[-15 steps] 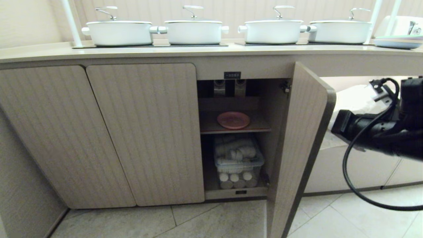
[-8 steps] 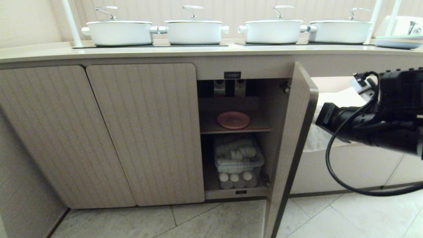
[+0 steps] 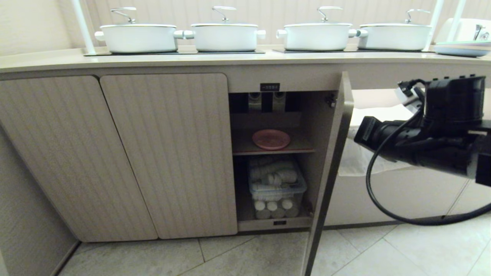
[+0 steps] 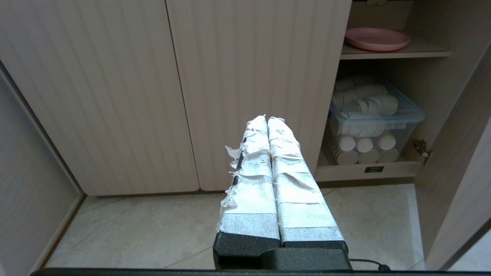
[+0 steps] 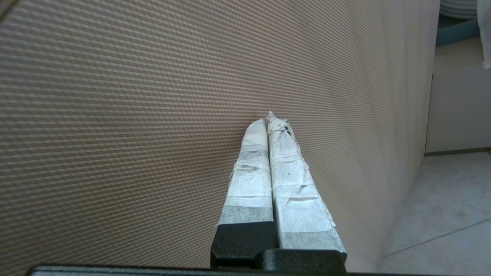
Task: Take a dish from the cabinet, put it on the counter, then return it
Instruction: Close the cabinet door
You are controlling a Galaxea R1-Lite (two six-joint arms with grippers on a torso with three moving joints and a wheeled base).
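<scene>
The left pincer (image 4: 267, 119), pressed closed and empty, is parked low before the closed fluted doors. The round matte pink dish (image 3: 271, 139) is seen on the inner shelf of the beige fluted cabinet (image 3: 328, 161). Rightward, beyond the swung door, the right pincer (image 5: 271, 120) is pressed closed against it; the dish lies to its left.

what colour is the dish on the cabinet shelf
Matte pink dish, clearest in the left wrist view.

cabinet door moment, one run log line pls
right gripper: shut, pushing door | left gripper: shut, parked | dish: on shelf
</scene>
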